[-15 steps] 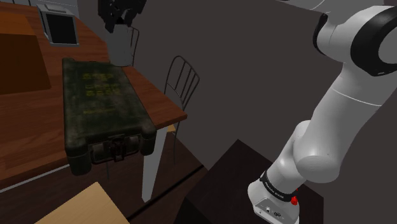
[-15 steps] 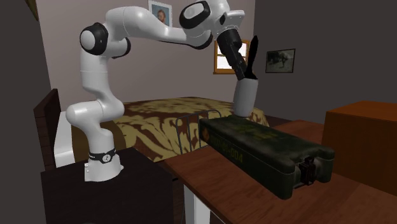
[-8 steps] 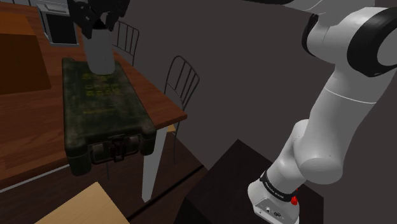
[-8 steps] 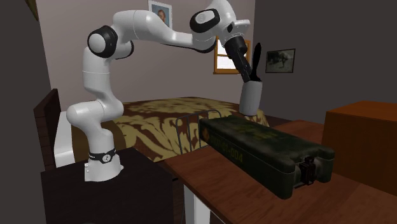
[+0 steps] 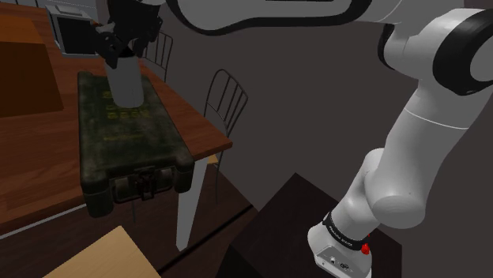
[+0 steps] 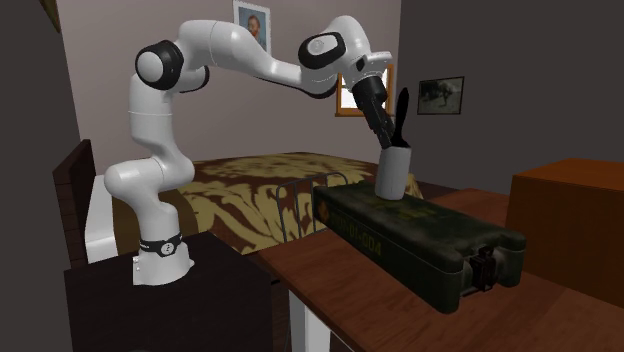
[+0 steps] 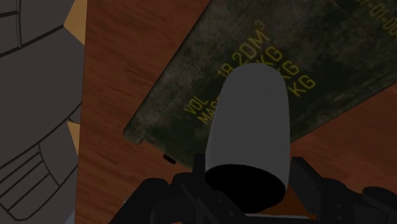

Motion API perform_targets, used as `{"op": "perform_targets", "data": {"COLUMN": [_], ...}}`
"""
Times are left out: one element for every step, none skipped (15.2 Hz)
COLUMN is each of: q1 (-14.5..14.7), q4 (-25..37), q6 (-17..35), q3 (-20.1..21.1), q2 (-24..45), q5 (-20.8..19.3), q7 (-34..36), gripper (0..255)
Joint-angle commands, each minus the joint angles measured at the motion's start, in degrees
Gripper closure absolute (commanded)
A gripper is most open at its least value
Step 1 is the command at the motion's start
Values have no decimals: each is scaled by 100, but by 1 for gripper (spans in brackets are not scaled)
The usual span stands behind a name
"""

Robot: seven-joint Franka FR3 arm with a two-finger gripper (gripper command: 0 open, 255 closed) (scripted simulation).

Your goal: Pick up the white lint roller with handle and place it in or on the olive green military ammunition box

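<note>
1 white arm is holding 1 black gripper [image 6: 388, 138] over 1 olive green ammunition box [image 6: 420, 232], which is lying on 1 brown wooden table [image 6: 340, 290]. The fingers are clamping around the dark upper end of 1 pale grey lint roller [image 6: 393, 172], which is hanging tilted with its lower end right at the box's lid. I cannot tell whether it is touching. Its black handle [image 6: 400, 100] is sticking up beside the gripper.

In the shoulder view the roller [image 5: 126, 83] is covering part of the lid's far half, and 2 wire-backed chairs [image 5: 225, 99] are standing by the table's edge. The farther 1 is partly hiding behind the gripper [image 5: 120, 57].

In the wrist view the roller [image 7: 251, 121] is blocking part of the yellow lettering on the box [image 7: 331, 57]. The fingertips are blending into the roller's dark end.
</note>
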Motion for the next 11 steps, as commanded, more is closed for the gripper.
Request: {"op": "perform_targets", "data": {"q1": [3,1,1,1,1,1,1,1,0,0,0], "q4": [-134,-177,-177,-177,-177,-177,-177,-177,-177,-177,-178], "q6": [133,173,173,173,173,173,173,173,173,173,169], "q3": [-5,-8,-8,-8,-7,-7,-7,-7,-7,-7,-6], "q2": [9,9,9,9,9,9,9,9,9,9,5], "q5": [-46,-57,-56,-57,-57,-57,-57,-57,-57,-57,-54], "q7": [80,99,99,99,99,99,99,100,100,100,97], "gripper": [255,255,255,255,255,255,255,255,255,255,0]}}
